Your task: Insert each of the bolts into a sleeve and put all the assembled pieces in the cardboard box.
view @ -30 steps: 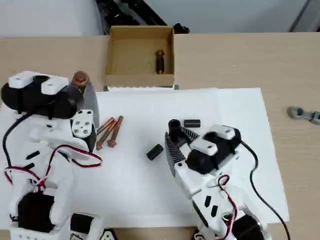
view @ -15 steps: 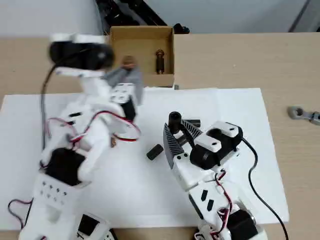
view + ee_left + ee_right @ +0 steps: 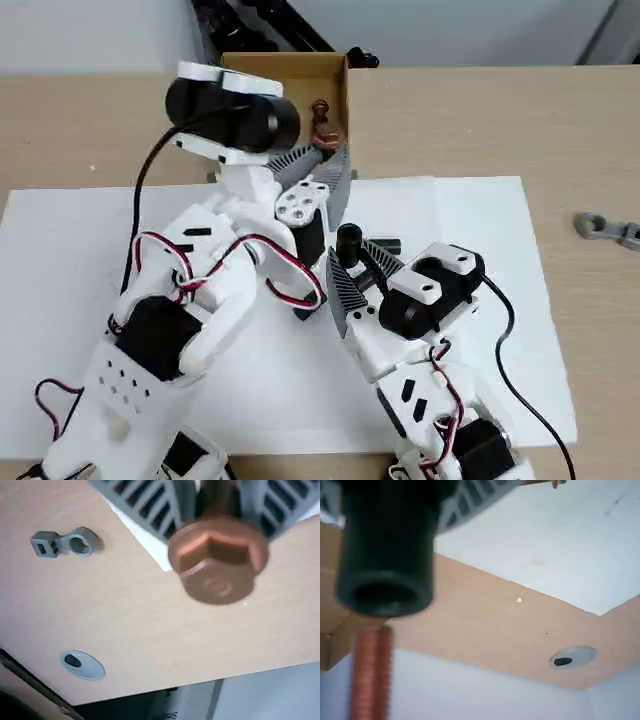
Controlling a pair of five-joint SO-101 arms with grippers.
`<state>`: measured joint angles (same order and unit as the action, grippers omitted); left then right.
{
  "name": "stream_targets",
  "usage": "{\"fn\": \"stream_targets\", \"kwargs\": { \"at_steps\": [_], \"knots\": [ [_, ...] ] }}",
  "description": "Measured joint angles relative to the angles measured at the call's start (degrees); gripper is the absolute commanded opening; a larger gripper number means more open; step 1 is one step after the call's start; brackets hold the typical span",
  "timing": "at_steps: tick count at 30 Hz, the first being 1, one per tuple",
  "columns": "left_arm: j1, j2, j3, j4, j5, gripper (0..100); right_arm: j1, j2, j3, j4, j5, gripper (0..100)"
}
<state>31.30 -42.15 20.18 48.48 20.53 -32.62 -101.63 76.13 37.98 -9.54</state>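
My left gripper [image 3: 326,152] is shut on a copper bolt [image 3: 327,138], held in the air by the front right corner of the cardboard box [image 3: 232,110]. The bolt's hexagonal head [image 3: 218,562] faces the left wrist camera between the ribbed fingers [image 3: 145,500]. Just in front of it, my right gripper [image 3: 350,262] is shut on a black sleeve [image 3: 348,240] that stands upright. In the right wrist view the sleeve's open end [image 3: 385,592] is close to the bolt's threaded shaft [image 3: 370,675], the two still apart. An assembled piece [image 3: 320,113] lies in the box.
A second black sleeve [image 3: 388,246] lies on the white sheet [image 3: 480,240] beside the right gripper. A grey wrench [image 3: 605,228] rests on the bare table at the far right. The left arm stretches across the sheet's left half and middle.
The left arm swung from the left side of the table to the centre, carrying the bolt to just behind the sleeve. The right arm has barely moved.
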Motion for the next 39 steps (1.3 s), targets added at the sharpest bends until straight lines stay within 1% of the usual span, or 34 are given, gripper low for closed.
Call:
{"fn": "stream_targets", "kwargs": {
  "at_steps": [3,9,13,17,26,32,37,39],
  "knots": [
    [0.5,0.1,-0.6,0.3,0.0,1,0.0,0.0,0.0,0.0,0.0,0.4],
    [0.8,0.1,-7.1,6.8,0.0,1,0.0,0.0,1.8,0.0,0.0,0.4],
    [3.3,0.1,-9.7,9.3,0.0,1,0.0,0.1,2.0,0.0,0.0,0.4],
    [6.5,0.1,-9.8,9.3,-1.8,1,0.1,0.1,2.0,0.0,0.0,0.4],
    [6.9,0.1,-9.1,9.4,-2.6,1,0.0,0.1,2.0,0.0,0.0,0.4],
    [3.4,0.1,-5.3,8.2,-2.6,1,0.0,0.1,2.0,0.0,0.0,0.4],
    [2.9,0.0,-2.4,7.4,-2.6,1,0.0,0.4,2.0,0.0,0.0,0.4],
    [2.9,0.0,-1.3,5.9,-2.6,1,0.1,0.4,2.0,0.0,0.0,0.4]
  ]
}}
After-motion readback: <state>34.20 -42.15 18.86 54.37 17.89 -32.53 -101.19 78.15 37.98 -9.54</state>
